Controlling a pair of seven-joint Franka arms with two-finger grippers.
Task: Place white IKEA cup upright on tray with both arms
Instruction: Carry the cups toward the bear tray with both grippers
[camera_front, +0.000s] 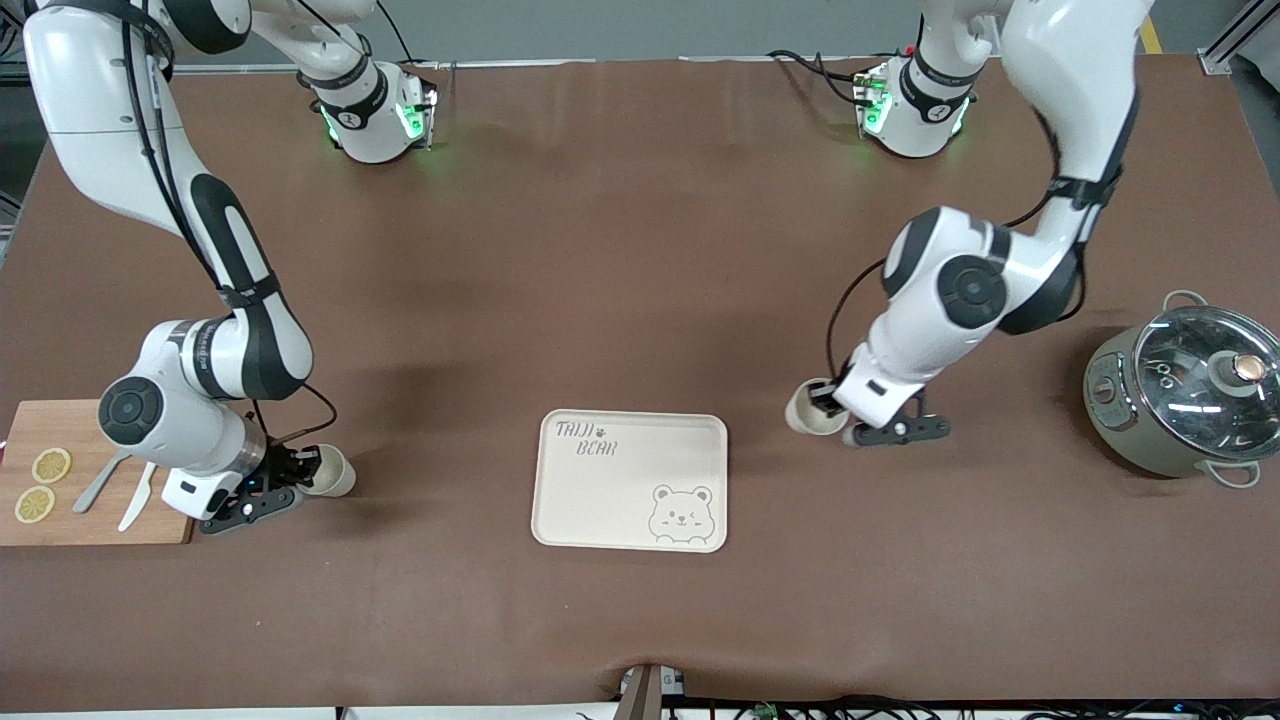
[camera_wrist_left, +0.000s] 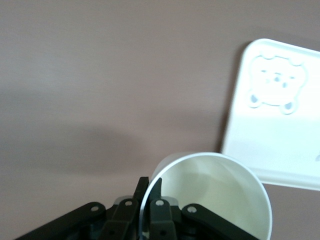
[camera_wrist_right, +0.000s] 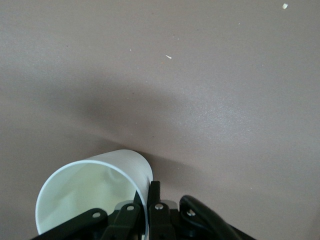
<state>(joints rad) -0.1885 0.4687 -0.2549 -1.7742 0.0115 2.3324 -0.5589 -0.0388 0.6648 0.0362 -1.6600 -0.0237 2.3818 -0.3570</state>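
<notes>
Two white cups show. My left gripper is shut on the rim of one white cup, well above the table beside the tray toward the left arm's end. In the left wrist view one finger is inside the cup and one outside, at the gripper. My right gripper is shut on the rim of the second white cup, low by the cutting board; the right wrist view shows that gripper pinching this cup's wall. The cream bear tray lies bare between them and shows in the left wrist view.
A wooden cutting board with lemon slices, a fork and a knife lies at the right arm's end. A grey pot with a glass lid stands at the left arm's end.
</notes>
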